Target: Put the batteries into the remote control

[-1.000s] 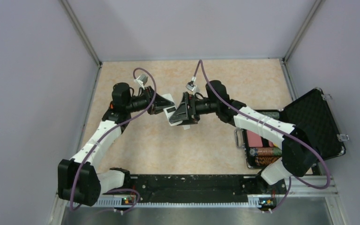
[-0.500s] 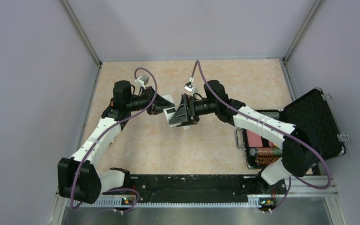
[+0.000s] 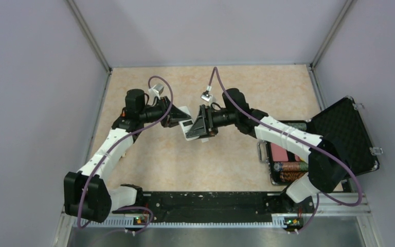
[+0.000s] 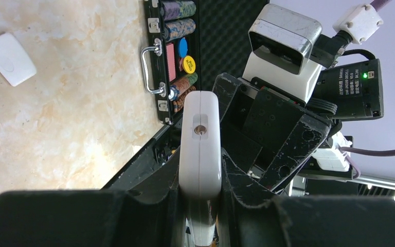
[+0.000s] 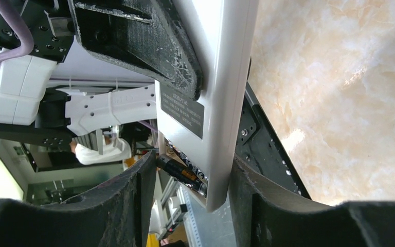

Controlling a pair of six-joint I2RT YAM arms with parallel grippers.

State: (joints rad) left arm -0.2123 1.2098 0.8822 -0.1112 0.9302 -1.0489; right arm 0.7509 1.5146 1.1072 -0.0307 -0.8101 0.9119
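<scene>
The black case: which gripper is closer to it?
Right. The right gripper is left of the black case at mid-table; the left gripper, holding the remote control, is farther left.

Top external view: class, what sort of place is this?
Likely a lab robot cell: plain panel walls box in a table, with a left arm and right arm bolted at its near edge.

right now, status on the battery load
Left jaws shut on remote control. Right jaws around battery at its recess, seating unclear. Cover aside on table.

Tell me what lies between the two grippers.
The remote control: left gripper clamps one end, right gripper flanks the other end and a battery, per the right wrist view.
</scene>
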